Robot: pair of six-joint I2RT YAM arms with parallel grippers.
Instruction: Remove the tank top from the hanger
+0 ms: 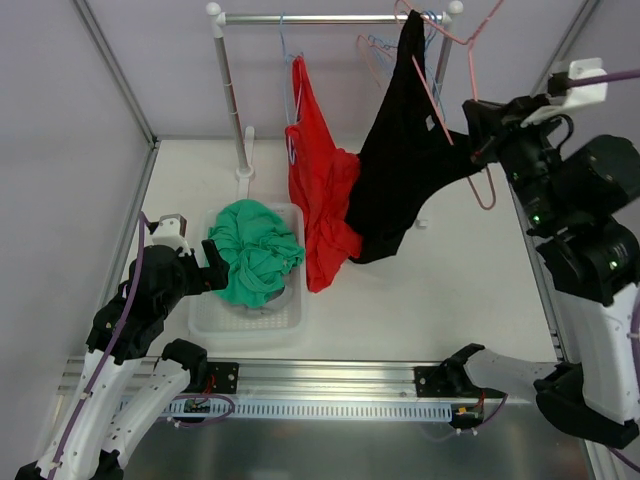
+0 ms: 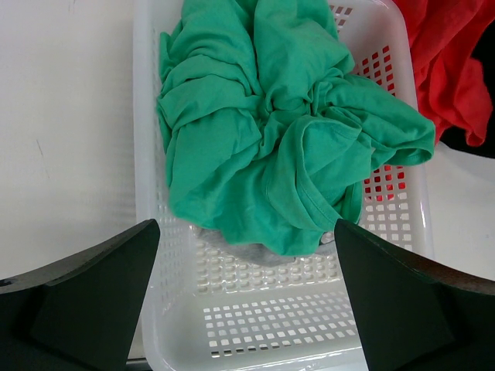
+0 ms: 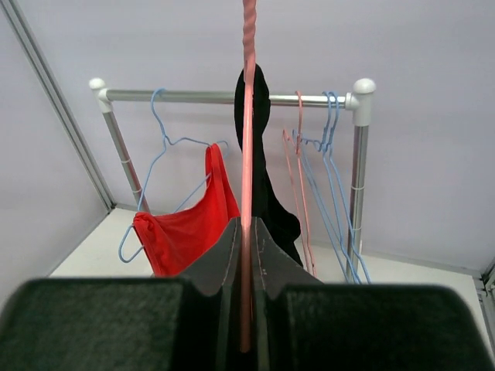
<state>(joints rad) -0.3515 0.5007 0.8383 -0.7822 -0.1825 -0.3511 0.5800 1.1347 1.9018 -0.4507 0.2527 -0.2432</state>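
Right gripper [image 3: 246,236], fingers clamped on the pink hanger [image 3: 247,154]; its black tank top [image 1: 400,170] hangs from that hanger, seemingly overlapping a red tank top [image 1: 320,190]. Left gripper [image 1: 218,262], fingers apart, sits above the basket [image 1: 245,335] holding a green garment [image 1: 255,250].

A white table [image 1: 430,290] carries a white plastic basket [image 1: 250,330] near its front left corner. Toward the back, the foot of a clothes rack [image 1: 232,100] stands on the table, just behind the basket.
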